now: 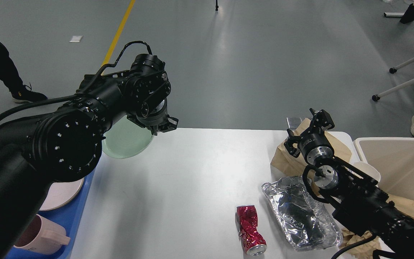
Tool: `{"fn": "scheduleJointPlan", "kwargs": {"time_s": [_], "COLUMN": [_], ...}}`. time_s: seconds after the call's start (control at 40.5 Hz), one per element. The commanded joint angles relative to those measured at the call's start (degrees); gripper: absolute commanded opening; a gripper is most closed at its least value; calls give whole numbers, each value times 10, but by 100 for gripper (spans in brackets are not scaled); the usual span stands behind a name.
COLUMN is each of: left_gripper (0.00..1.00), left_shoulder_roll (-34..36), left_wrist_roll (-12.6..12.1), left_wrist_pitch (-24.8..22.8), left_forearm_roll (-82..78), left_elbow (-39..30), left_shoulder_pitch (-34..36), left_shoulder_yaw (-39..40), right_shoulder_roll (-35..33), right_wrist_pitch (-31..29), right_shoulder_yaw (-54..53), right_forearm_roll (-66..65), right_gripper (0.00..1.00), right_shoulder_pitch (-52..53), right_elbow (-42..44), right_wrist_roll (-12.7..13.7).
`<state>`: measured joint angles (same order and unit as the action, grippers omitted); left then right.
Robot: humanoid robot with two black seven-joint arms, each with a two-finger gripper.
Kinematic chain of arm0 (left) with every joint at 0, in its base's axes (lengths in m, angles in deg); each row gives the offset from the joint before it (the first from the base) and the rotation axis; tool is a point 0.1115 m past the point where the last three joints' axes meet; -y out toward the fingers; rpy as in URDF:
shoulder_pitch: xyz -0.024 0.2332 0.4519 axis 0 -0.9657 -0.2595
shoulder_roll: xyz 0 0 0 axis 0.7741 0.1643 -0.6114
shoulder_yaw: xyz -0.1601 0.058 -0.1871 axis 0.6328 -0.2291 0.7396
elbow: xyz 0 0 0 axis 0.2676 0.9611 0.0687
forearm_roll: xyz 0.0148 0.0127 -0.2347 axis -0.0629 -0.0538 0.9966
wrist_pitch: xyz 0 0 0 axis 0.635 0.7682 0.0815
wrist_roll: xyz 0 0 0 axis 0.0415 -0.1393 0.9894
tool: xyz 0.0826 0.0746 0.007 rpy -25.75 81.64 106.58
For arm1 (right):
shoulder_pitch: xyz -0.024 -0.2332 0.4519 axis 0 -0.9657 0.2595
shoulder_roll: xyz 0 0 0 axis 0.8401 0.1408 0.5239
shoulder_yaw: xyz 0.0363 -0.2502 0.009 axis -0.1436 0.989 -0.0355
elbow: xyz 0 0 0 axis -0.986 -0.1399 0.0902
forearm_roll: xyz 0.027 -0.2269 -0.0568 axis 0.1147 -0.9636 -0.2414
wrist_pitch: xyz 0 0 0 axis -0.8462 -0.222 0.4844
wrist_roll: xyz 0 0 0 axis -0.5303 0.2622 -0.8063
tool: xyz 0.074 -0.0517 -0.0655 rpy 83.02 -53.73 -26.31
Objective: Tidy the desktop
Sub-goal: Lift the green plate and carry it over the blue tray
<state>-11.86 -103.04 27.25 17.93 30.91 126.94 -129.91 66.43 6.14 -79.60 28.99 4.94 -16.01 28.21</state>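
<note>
A: Arms first. Our left arm rises from the lower left and bends high over the left edge of the desktop [192, 180]. The left gripper [158, 126] points down and is closed on the rim of a pale green plate [126, 142], round and smooth, held tilted above the white matte surface.

B: And our right arm?

A: It lies low at the right. The right gripper [309, 129] stands with its fingers spread and holds nothing, above a brown paper bag [289, 158].

B: Textures we see?

A: A crushed red can [250, 230], shiny; beside it a crumpled foil tray [297, 212]. A beige bin [404, 169] stands at the right, a blue tray [81, 208] at the left with a pink plate [63, 194] and a pink cup [41, 237].
</note>
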Motion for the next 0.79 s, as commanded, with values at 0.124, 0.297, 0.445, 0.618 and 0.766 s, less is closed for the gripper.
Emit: {"fn": "scheduleJointPlan", "kwargs": {"time_s": [0.124,0.297,0.445,0.618,0.766], "left_gripper": [0,0,0,0,0], "left_shoulder_roll": [42,89,116,137,143], "left_wrist_roll": [-1,0,0,0,-2], "left_wrist_pitch": [0,0,0,0,0], "left_forearm_roll": [0,1,1,1,1], "left_elbow": [-1,0,2,5,6], "left_shoulder_pitch": [-38,-69,-99,-142,-169], "left_shoulder_yaw": [-26,-25,-27,-28,-28], "right_shoulder_roll": [0,0,0,0,0], "right_wrist_pitch": [0,0,0,0,0], "right_shoulder_yaw": [0,0,0,0,0], "right_forearm_roll": [0,0,0,0,0], "right_gripper": [100,100,100,100,100], "right_shoulder_pitch": [0,0,0,0,0], "right_elbow": [0,0,0,0,0], "right_wrist_roll": [0,0,0,0,0]}}
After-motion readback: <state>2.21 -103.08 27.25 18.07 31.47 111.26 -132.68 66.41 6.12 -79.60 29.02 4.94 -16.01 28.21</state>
